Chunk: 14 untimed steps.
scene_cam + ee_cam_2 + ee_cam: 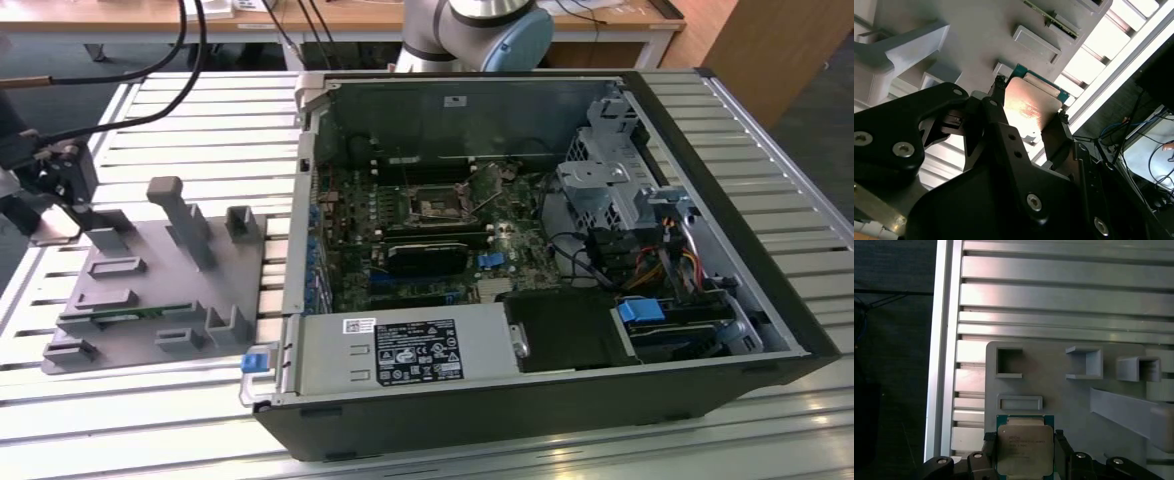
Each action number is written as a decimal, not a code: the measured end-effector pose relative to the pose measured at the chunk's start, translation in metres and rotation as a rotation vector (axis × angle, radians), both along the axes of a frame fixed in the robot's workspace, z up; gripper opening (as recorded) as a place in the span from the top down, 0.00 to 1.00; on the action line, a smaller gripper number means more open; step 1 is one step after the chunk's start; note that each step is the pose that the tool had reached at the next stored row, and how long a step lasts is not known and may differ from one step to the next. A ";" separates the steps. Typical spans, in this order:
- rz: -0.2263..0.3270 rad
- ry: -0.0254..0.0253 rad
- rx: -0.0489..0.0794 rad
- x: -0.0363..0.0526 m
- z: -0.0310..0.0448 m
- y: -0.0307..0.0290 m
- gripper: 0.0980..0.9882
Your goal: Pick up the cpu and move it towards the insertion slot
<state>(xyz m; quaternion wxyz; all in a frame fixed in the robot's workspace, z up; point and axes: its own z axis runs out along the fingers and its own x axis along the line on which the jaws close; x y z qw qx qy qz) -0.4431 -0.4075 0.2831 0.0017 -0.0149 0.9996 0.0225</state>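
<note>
Two black fingers (988, 441) of the hand (1024, 440) are clenched on the cpu (1024, 456). They pinch it by opposite edges, so its silvery top is uncovered and level, a grip that looks meant to leave the underside free for seating. Hand and chip sit over the edge of the grey tray (140, 290) at the exterior view's left, just beside a shallow rectangular recess (1020, 403) of that tray. The chip hangs well above the tray. Farther along the tray, a narrow green memory stick (134, 314) lies in its own groove, held apart from the other pockets. Just beside the tray, to the exterior view's right and on the same slatted worktop (200, 120), lies the open computer case (534, 420), set on its side so the board faces up. Inside it, well apart from the tray, the insertion slot (438, 207) is uncovered. The carry toward it, I judge, has barely begun.
</note>
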 end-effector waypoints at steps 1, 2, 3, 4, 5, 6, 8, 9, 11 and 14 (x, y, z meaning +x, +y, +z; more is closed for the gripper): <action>0.000 -0.0001 0.000 0.0000 0.0003 0.0000 0.50; 0.000 0.0000 0.000 0.0000 0.0006 0.0001 0.50; 0.000 0.0000 0.000 0.0000 0.0009 0.0001 0.50; 0.000 0.0000 0.000 0.0000 0.0012 0.0001 0.50; 0.000 -0.0002 0.000 0.0000 0.0014 0.0002 0.50; 0.000 0.0001 0.000 0.0000 0.0018 0.0002 0.50; 0.000 0.0001 0.000 0.0000 0.0025 0.0003 0.50; 0.000 0.0000 0.000 0.0000 0.0028 0.0003 0.50; 0.000 0.0000 0.000 0.0000 0.0038 0.0004 0.50; 0.000 0.0001 0.000 0.0000 0.0048 0.0005 0.50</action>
